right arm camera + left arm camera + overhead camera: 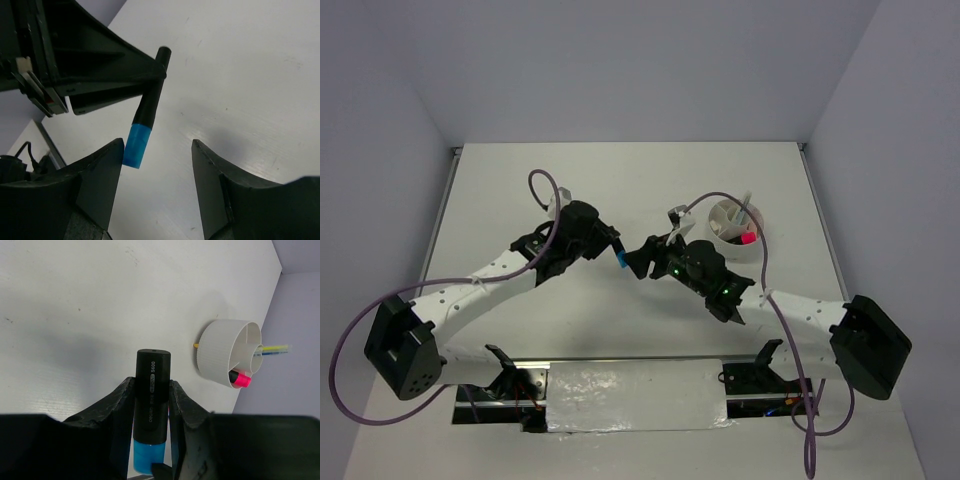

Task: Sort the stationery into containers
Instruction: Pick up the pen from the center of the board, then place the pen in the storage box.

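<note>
The step in hand looks like a handover. The left gripper [151,390] is clamped on the barrel of the blue-ended black plastic marker [148,111], held off the white table [620,180]. The right gripper [157,150] gapes wide and empty, the blue end just beside one finger. The round white ribbed plastic tub [220,352] sits well apart. Next, I judge, the right jaws must close on the marker before the left lets go.

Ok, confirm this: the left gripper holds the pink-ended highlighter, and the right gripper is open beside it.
Wrong item: the left gripper holds the blue-ended black marker, as the left wrist view shows. The pink-ended highlighter sits in the white tub. The right gripper is open beside the marker.
</note>
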`<state>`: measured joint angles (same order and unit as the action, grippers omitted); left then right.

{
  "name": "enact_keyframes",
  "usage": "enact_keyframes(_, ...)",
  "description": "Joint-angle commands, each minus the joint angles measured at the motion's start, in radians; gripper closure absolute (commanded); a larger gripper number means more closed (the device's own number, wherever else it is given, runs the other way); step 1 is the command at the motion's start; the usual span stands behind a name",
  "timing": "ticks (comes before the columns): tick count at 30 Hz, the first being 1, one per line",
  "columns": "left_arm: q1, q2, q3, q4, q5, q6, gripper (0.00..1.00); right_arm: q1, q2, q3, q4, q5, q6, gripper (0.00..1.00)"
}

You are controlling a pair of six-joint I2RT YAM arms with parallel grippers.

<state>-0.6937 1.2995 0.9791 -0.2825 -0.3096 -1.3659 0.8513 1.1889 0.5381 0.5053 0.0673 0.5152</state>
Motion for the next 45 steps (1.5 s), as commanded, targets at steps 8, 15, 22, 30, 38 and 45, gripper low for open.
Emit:
enact_keyframes(8,-0.006,-0.043,-0.006,0.059,0.018,-0.007,1.00,0.029,0.100,0.072,0.088,-0.060,-0.027,0.46)
enact_keyframes(15,-0.004,-0.054,-0.022,0.071,0.033,-0.012,1.00,0.032,0.120,0.100,0.107,-0.086,-0.058,0.84)
enact_keyframes(22,0.000,-0.077,-0.026,0.095,0.035,0.086,0.54,0.031,0.089,0.132,0.009,-0.152,-0.144,1.00)
enact_keyframes(30,0.020,-0.111,0.033,0.071,0.144,0.323,0.01,-0.067,-0.031,0.157,-0.178,-0.291,-0.302,1.00)
enact_keyframes(38,0.026,-0.323,-0.005,0.040,0.262,0.712,0.01,-0.196,-0.063,0.324,-0.658,-0.701,-0.572,1.00)
enact_keyframes(45,0.017,-0.613,-0.291,0.390,0.480,0.832,0.01,-0.205,-0.024,0.436,-0.878,-0.975,-0.667,1.00)
